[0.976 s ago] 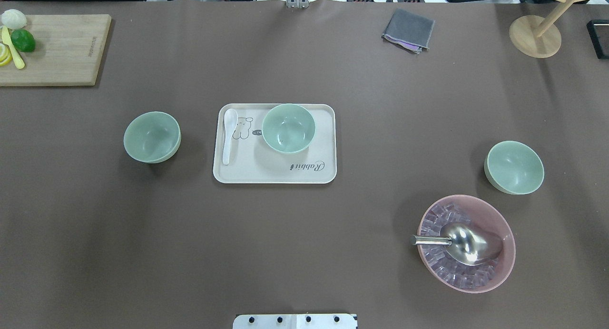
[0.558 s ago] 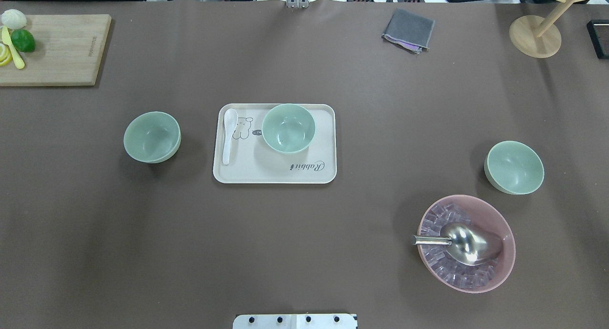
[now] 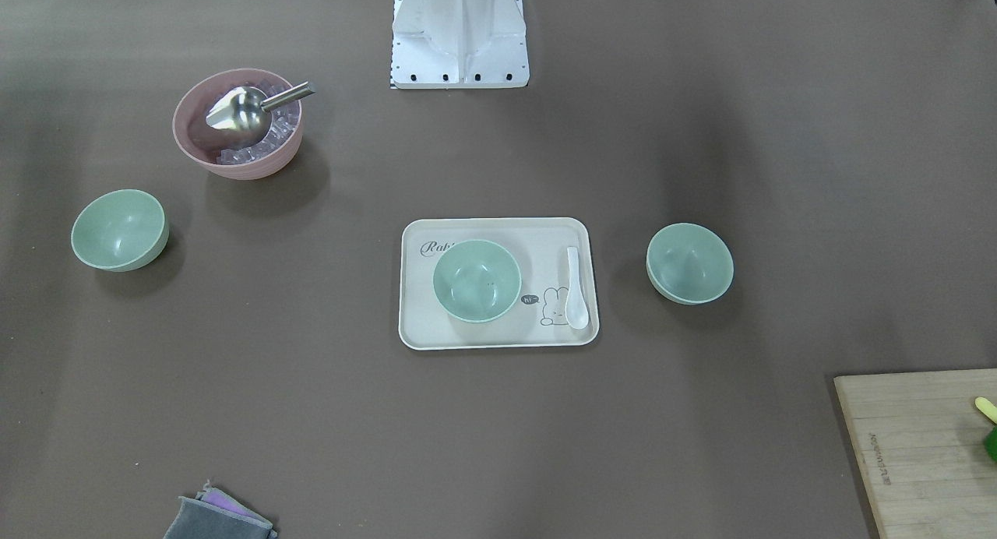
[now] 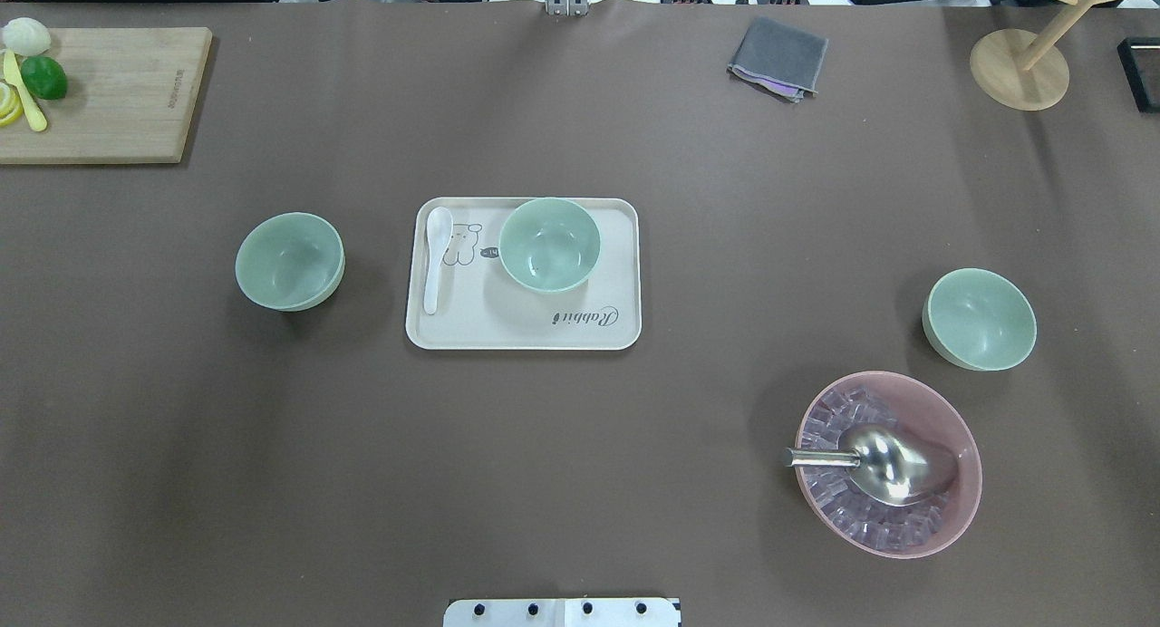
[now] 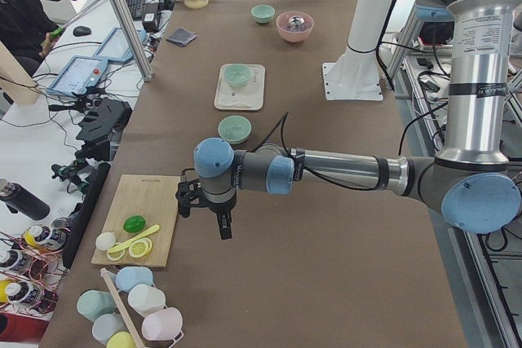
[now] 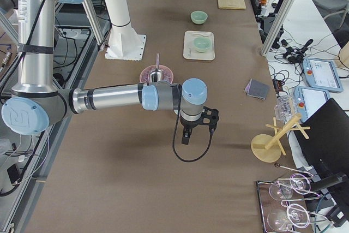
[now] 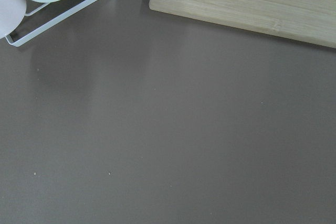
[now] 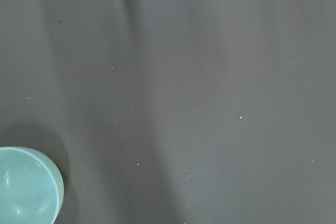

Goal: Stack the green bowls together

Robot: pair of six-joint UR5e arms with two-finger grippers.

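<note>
The left gripper (image 5: 224,228) hangs by the cutting board (image 4: 118,110), and I cannot tell how its jaws stand; the left bowl (image 4: 289,261) sits alone on the table. The middle bowl (image 4: 549,245) stands on a tray (image 4: 507,323) printed "Rabbit" and "hi", beside a white spoon (image 4: 435,257). The right bowl (image 4: 980,319) sits near the pink bowl (image 4: 947,408) holding a scoop (image 4: 893,464), and the right gripper (image 6: 186,137) hangs above the table, its jaws equally impossible to judge
</note>
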